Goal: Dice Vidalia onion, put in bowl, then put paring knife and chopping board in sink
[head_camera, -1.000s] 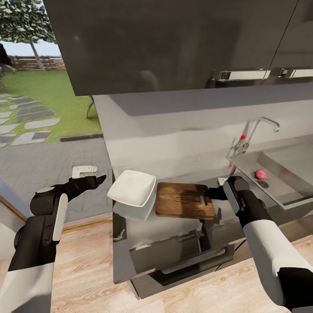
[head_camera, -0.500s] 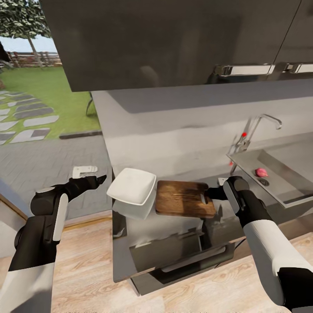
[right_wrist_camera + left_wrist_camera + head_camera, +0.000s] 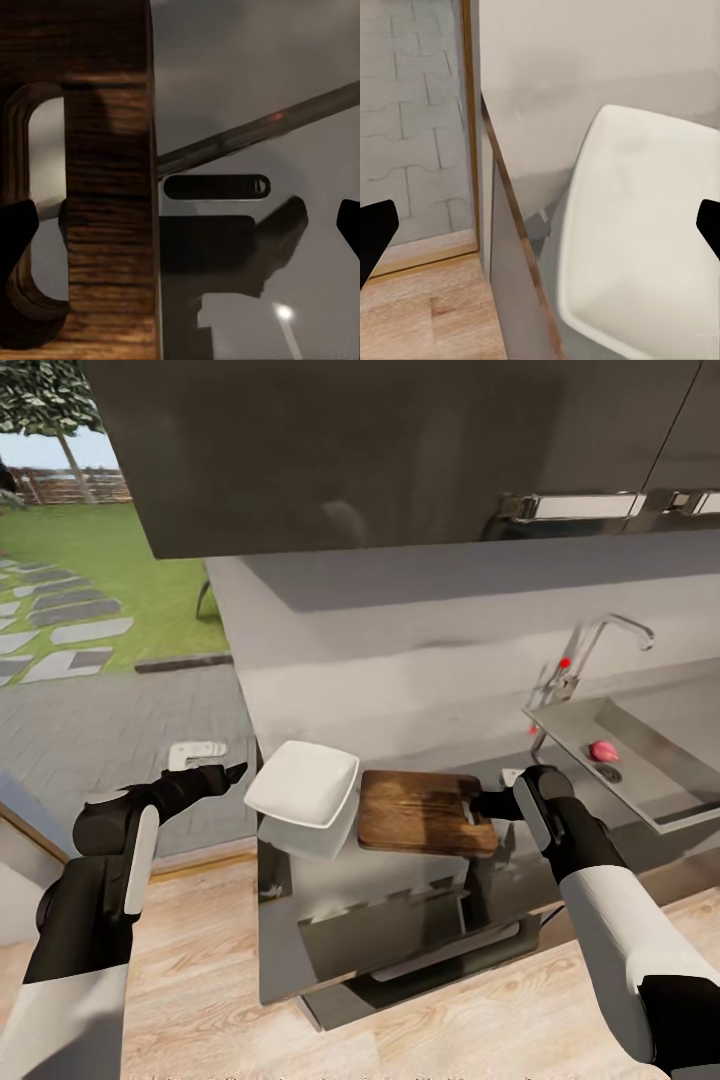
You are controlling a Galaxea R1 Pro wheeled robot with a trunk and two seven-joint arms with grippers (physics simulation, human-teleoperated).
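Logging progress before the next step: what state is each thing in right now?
Vidalia onion: whole, lying in the sink near the drain.
Sink: holds just the onion; no water seen from the tap.
Chopping board: flat on the countertop, bare.
Bowl: upright, empty, beside the board.
Left claw: open, holding nothing, near the bowl.
Right claw: open, at the board's handle end.

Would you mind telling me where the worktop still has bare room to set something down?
Bare countertop runs behind the bowl and chopping board, up to the wall. The flat steel of the sink beside the tap looks free too. It is crowded in the middle: bowl and board sit nearly touching, and the right gripper is at the board's handle end.
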